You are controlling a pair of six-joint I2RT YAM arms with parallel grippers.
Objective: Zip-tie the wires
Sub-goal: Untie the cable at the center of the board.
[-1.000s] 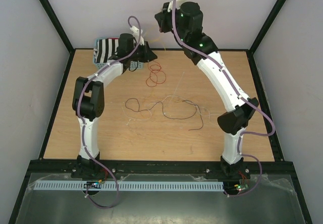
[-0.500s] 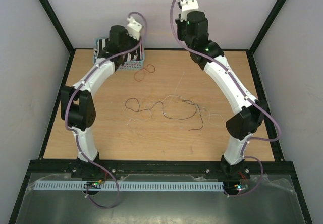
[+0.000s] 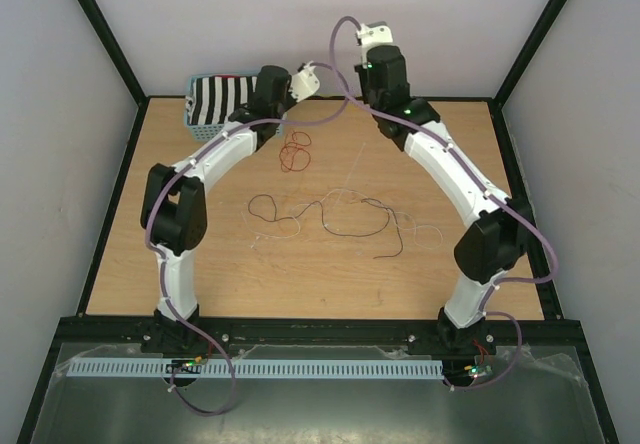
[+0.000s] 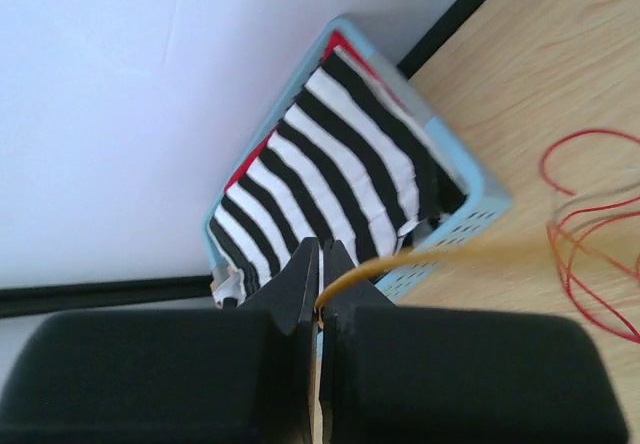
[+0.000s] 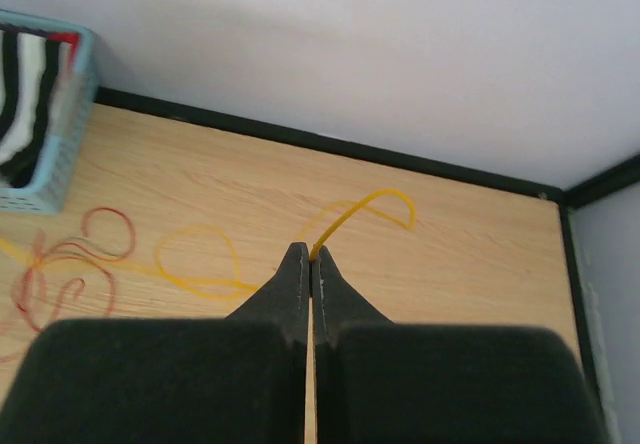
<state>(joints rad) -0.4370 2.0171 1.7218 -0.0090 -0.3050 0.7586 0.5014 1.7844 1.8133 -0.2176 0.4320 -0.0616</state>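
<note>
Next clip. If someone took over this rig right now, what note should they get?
Grippers: the left gripper has its fingers shut on the yellow wire, held up off the table at the far edge. The right gripper is shut on a yellow strand too, apparently the same wire, and is well to the right of the left one.
Wires: the red wire lies coiled under the grippers. The dark wire lies loose mid-table.
Done: the yellow wire is picked up.
Left: gather all the wires, then zip-tie them; nothing is bundled or tied yet.
</note>
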